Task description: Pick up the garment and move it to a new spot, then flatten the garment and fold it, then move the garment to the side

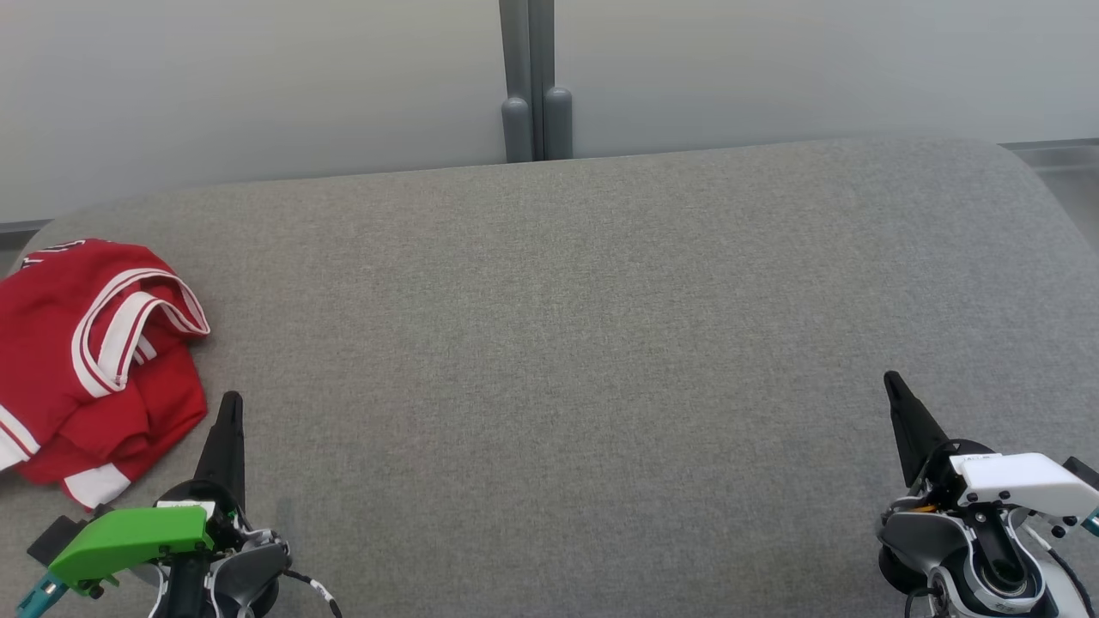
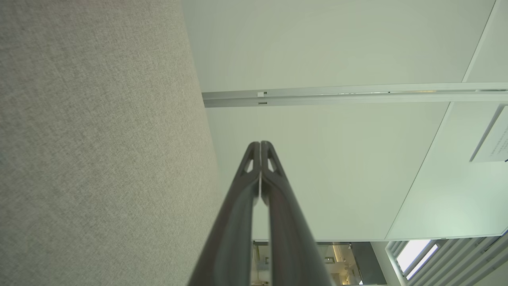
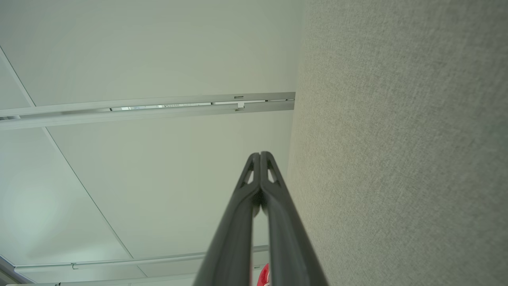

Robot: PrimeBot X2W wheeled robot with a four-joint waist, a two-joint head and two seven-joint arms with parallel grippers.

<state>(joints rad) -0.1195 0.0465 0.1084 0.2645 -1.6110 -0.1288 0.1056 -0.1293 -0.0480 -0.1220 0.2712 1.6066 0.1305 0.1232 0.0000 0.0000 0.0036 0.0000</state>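
Observation:
The garment, a red jersey with white stripes, lies crumpled at the left edge of the grey fabric table. My left gripper sits at the lower left, just right of the garment's lower edge, shut and holding nothing. At the lower right my right gripper is shut and empty, far from the garment. In the left wrist view the left gripper has its tips pressed together beside the grey fabric. The right gripper looks the same in the right wrist view, with a sliver of red garment between the fingers near the bottom.
Behind the table's far edge stands a pale wall with a grey vertical post. The table's corners are rounded, and its left edge runs close beside the garment. Wide bare fabric stretches between the two grippers.

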